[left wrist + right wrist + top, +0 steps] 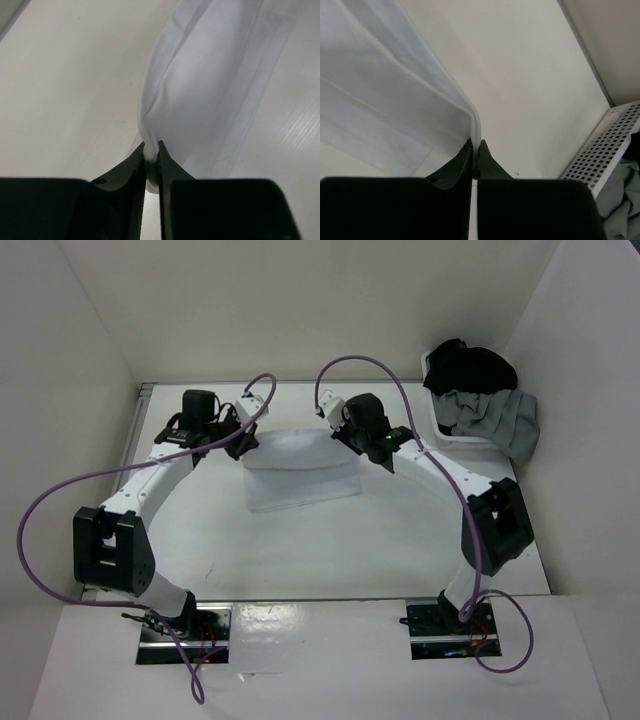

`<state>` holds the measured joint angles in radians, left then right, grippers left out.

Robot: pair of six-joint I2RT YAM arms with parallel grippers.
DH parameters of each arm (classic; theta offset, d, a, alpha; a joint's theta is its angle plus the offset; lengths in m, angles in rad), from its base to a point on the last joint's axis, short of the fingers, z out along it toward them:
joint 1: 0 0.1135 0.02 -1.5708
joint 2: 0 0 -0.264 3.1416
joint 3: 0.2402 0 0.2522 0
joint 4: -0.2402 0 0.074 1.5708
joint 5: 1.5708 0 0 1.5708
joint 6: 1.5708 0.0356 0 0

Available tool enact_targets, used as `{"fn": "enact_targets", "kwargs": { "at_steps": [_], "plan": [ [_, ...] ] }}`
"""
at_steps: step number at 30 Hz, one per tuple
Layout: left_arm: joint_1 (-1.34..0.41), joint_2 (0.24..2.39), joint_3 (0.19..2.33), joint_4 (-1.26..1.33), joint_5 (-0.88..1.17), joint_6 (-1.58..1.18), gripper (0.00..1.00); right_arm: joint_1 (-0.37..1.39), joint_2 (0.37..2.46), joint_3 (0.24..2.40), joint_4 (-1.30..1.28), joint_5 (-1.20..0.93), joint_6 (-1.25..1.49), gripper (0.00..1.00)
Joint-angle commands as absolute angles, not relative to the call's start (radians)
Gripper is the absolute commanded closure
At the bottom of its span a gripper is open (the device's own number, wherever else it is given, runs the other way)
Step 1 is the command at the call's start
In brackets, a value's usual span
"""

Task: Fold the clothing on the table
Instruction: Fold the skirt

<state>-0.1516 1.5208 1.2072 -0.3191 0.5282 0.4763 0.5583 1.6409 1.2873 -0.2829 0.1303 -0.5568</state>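
The white clothing (300, 472) hangs and drapes between my two grippers at the back middle of the table (330, 550). Its lower part rests flat on the tabletop while its upper edge is lifted. My left gripper (243, 443) (151, 146) is shut on the clothing's (200, 90) left upper corner, a bunched fold pinched between its fingertips. On the opposite side, my right gripper (345, 440) (475, 146) is shut on the right upper edge of the clothing (375, 85), a thin fold running up from the jaws.
A white perforated basket (470, 440) (600, 155) stands at the back right, holding a black garment (468, 368) and a grey garment (500, 420) that spills over its rim. White walls close in the table on left, back and right.
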Motion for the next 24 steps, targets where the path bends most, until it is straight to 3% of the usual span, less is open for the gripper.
{"fn": "enact_targets", "kwargs": {
  "at_steps": [1,12,24],
  "plan": [
    [-0.137,1.506,1.238,-0.216,0.522,0.442,0.82,0.531,1.696,1.374,-0.151,0.186,-0.595,1.0],
    [-0.137,1.629,1.289,-0.134,0.416,0.387,0.82,0.531,1.985,1.644,-0.118,0.293,-0.597,1.0],
    [-0.137,1.666,1.37,-0.091,0.229,0.316,0.82,0.531,2.077,1.735,0.011,0.436,-0.641,1.0]
  ]
}}
